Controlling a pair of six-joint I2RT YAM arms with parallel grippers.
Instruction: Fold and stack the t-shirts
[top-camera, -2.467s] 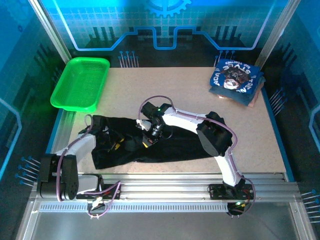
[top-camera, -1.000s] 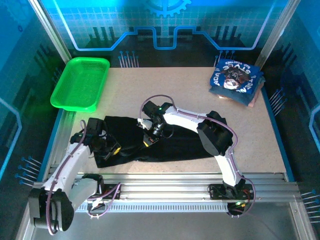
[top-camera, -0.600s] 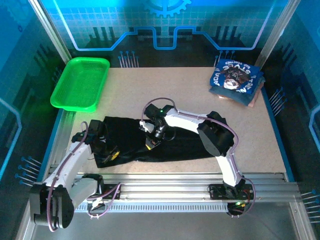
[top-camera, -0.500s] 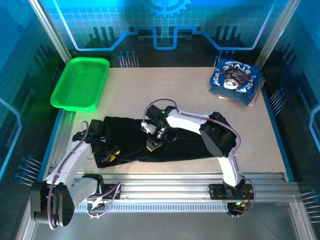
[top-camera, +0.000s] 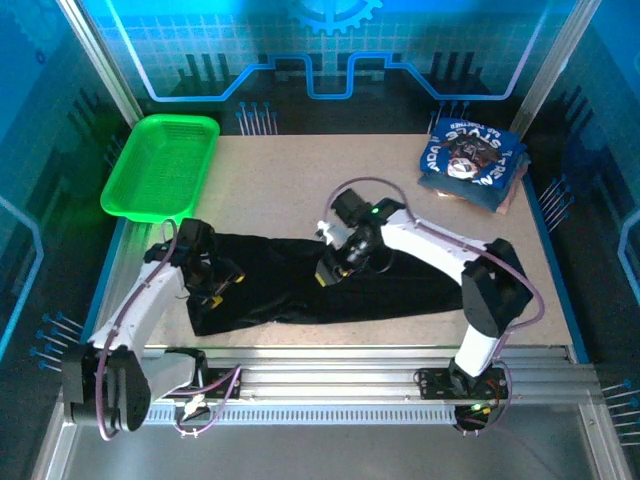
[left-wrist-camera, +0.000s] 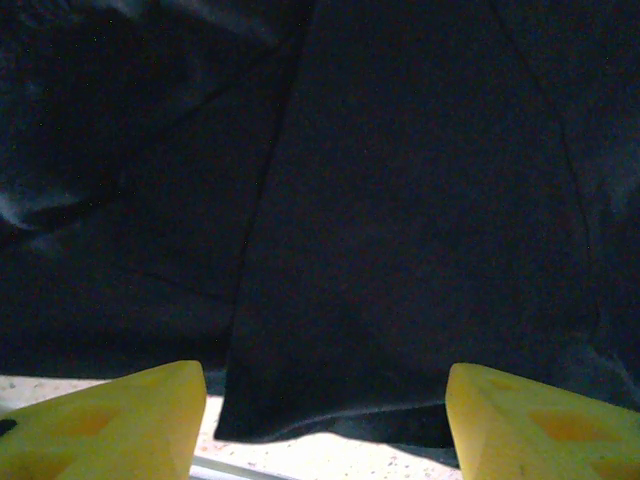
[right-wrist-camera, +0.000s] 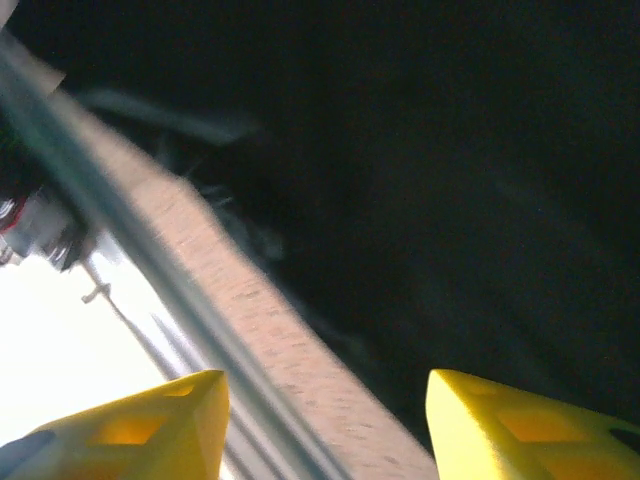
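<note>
The task is being judged as partway through. Blue shirts (top-camera: 472, 160) are lying folded and stacked at the far right corner of the desk (top-camera: 300, 180), the top one showing white lettering. The black shirt (top-camera: 400, 290) is lying in a long band across the near middle of the desk, well apart from that stack. It is appearing narrowed lengthwise and wrinkled at its left end, so the crosswise folds and the carry to the stack are being reckoned as not yet done.

The left arm is being reached forward from its base, and the left pincer (top-camera: 222, 290) is being held over the shirt's left end. In the left wrist view its yellow fingers (left-wrist-camera: 120, 420) are being held well apart with nothing gripped, the shirt's hem lying beneath them.

The right arm is being bent leftward across the desk, and the right pincer (top-camera: 328, 272) is being pointed down at the shirt's middle. Its fingers (right-wrist-camera: 530, 420) are likewise being held apart and empty above black cloth.
</note>
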